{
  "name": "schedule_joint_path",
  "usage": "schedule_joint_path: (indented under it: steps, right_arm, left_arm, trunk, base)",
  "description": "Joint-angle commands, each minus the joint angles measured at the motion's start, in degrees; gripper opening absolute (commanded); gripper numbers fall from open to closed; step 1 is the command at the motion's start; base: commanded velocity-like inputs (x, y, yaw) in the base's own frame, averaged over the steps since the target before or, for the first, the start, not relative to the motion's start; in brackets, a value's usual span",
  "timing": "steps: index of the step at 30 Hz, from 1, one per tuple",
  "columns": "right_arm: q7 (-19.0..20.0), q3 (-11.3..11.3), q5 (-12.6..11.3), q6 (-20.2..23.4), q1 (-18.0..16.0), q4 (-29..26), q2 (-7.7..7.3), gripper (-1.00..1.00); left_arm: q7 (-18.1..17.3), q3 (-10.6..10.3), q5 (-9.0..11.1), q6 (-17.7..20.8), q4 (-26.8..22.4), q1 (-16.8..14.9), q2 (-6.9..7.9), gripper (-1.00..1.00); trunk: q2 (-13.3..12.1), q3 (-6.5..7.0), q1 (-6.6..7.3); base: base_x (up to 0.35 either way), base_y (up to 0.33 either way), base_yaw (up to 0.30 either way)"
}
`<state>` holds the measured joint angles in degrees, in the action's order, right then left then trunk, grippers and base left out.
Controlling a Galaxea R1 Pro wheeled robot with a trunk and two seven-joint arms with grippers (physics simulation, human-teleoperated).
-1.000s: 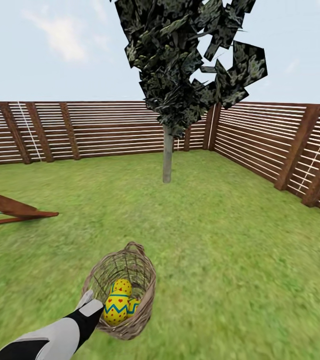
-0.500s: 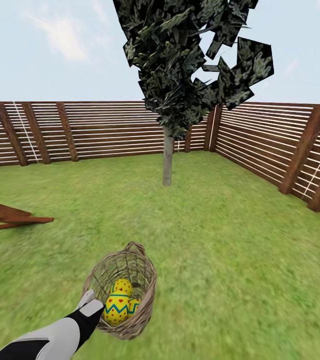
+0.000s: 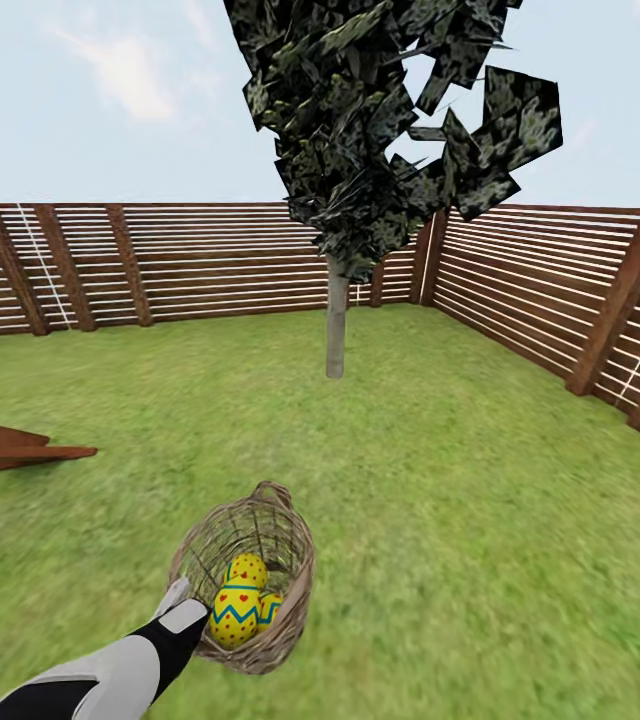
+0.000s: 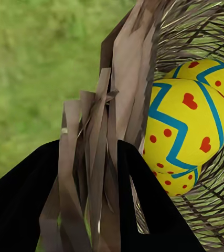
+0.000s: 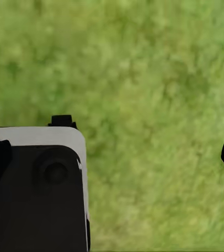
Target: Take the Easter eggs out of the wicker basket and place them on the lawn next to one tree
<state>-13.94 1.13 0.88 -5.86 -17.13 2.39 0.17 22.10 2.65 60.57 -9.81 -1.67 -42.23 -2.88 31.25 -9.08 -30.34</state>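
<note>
The three Easter eggs sit together inside the wicker basket — yellow, with blue zigzags and red dots and hearts. Up close in the left wrist view, one big egg is in front and the others peek out behind and below it. The basket is held upright, with its small loop handle pointing toward the tree. The left gripper is closed tight on the basket's near rim, and the woven wall is pinched between its two black fingers. The lawn spreads green all around. The tree stands far ahead of the basket, with a pale trunk and dark leaves, close to the corner of the brown slat fence. A brown wooden frame lies on the grass off to the left. The right gripper hangs over bare grass — its fingers are spread wide apart, holding nothing
</note>
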Motion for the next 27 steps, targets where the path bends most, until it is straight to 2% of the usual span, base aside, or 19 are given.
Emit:
schedule_joint_path:
  steps: [1,6,10,14,27]
  right_arm:
    - [-0.21,0.10,0.16,-0.42,-0.12,0.14,0.12,1.00]
    - [-0.21,0.10,0.24,-0.45,-0.16,0.16,0.06,1.00]
    - [-0.16,0.17,0.49,-0.69,-0.10,-0.09,0.57,1.00]
    - [-0.14,0.10,0.66,-1.38,-0.13,-0.07,0.05,1.00]
    - [-0.14,0.19,0.80,-1.35,-0.11,0.19,0.14,1.00]
  left_arm:
    - [0.13,0.34,-0.28,-0.12,-0.10,-0.05,-0.06,-1.00]
    - [0.14,0.34,-0.28,-0.12,-0.17,-0.05,-0.05,-1.00]
    - [0.14,0.34,-0.28,-0.07,-0.15,-0.05,-0.02,-1.00]
    - [0.12,0.34,-0.28,-0.03,-0.21,-0.05,0.06,-1.00]
    - [0.05,0.34,-0.28,0.06,-0.27,-0.05,0.42,-1.00]
  trunk:
    - [0.09,-0.09,-0.05]
    - [0.09,-0.09,-0.05]
    - [0.09,-0.09,-0.05]
    - [0.09,-0.09,-0.05]
    - [0.09,-0.09,-0.05]
  base:
    - [0.328,0.000,0.000]
    - [0.328,0.000,0.000]
    - [0.328,0.000,0.000]
    - [0.328,0.000,0.000]
    - [0.328,0.000,0.000]
